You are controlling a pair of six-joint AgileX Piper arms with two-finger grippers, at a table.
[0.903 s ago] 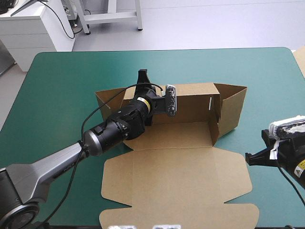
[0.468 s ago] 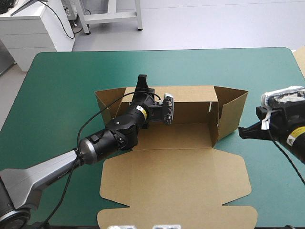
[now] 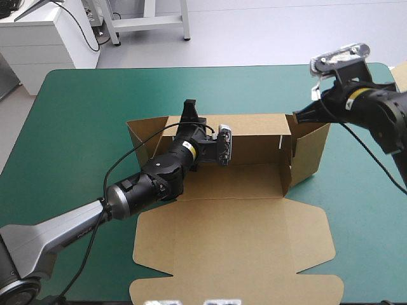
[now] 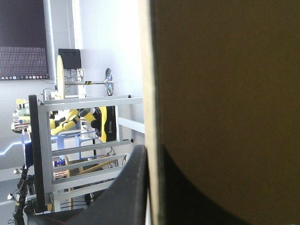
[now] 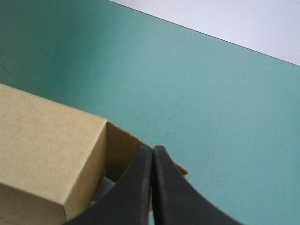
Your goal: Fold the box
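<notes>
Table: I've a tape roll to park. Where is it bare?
Bare: the teal-green cover between the box and far edge, and left of the box. Crowded: the middle, left hand on the back wall, right hand above the right flap.

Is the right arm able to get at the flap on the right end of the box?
Probably yes. The right gripper, fingers shut, is in the air above the flap, and nothing stands between them. The left gripper holds the box's back wall, well out of the way.
</notes>
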